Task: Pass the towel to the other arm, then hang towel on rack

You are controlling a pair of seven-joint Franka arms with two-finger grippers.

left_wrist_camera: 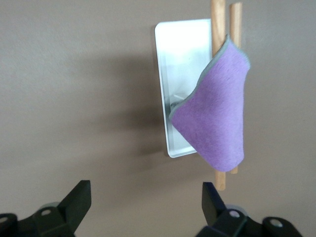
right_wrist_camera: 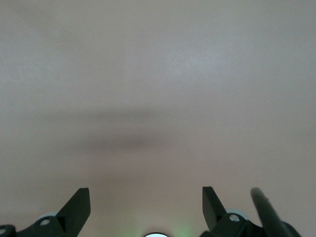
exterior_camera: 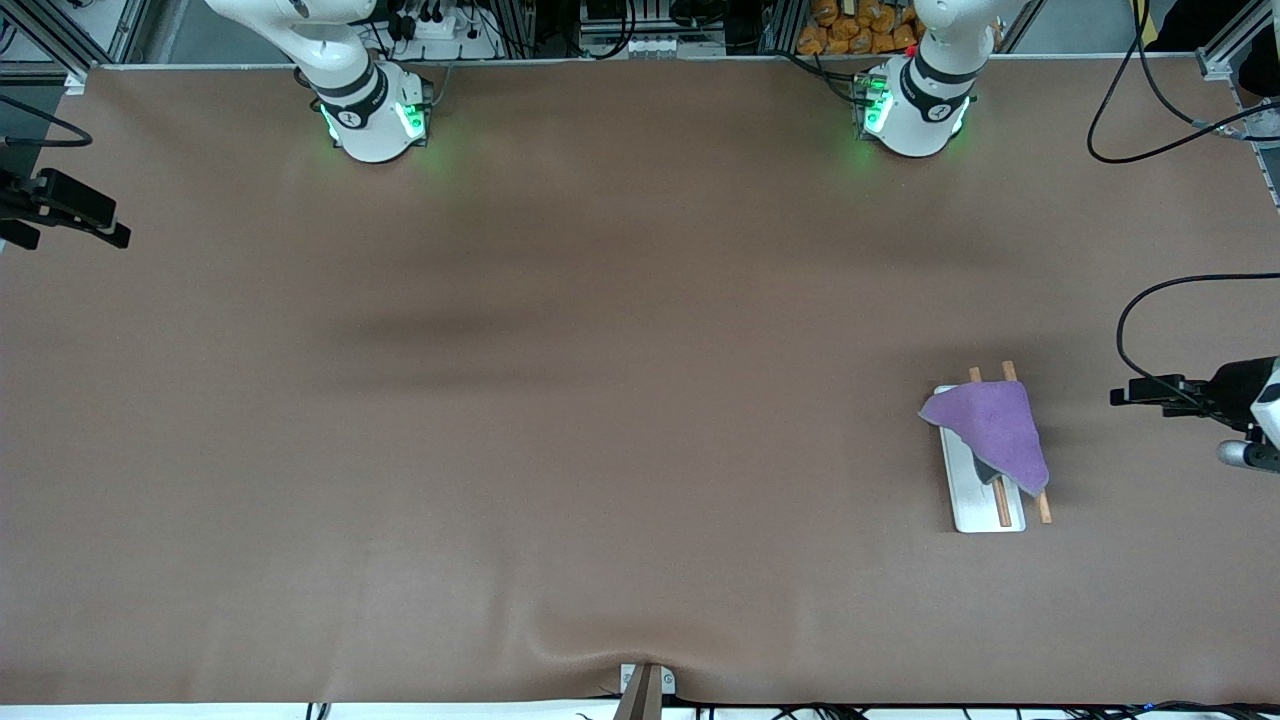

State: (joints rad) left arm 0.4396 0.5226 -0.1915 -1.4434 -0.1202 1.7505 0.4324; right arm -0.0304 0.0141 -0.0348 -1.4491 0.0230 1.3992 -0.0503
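Purple and fuzzy, the towel point(exterior_camera: 990, 427) hangs draped over the rack point(exterior_camera: 985, 505), which stands toward the left arm's end of the table point(exterior_camera: 560, 420). The cloth covers the part of the rack farther from the front camera and falls in a rough triangle, its widest edge across the two brown wooden rods point(exterior_camera: 1001, 502) and its point trailing down over the rod that lies off the base plate. In the left wrist view the towel point(left_wrist_camera: 217, 118) shows a thin grey hem along one edge, and a fold of it curls back onto the white base plate point(left_wrist_camera: 180, 59); a dark grey patch shows in the front view where the cloth meets the plate. The rod ends stick out bare past the towel at both ends of the rack, and the half of the plate nearer the front camera is uncovered.

The left gripper point(left_wrist_camera: 145, 202) hangs in the air just off the rack, toward the table's edge at the left arm's end, its fingers point(left_wrist_camera: 79, 200) spread wide with nothing between them and well clear of the towel.

The right gripper point(right_wrist_camera: 145, 202) waits well apart from the rack, over bare brown tabletop, its fingers point(right_wrist_camera: 79, 205) likewise parted and holding nothing.
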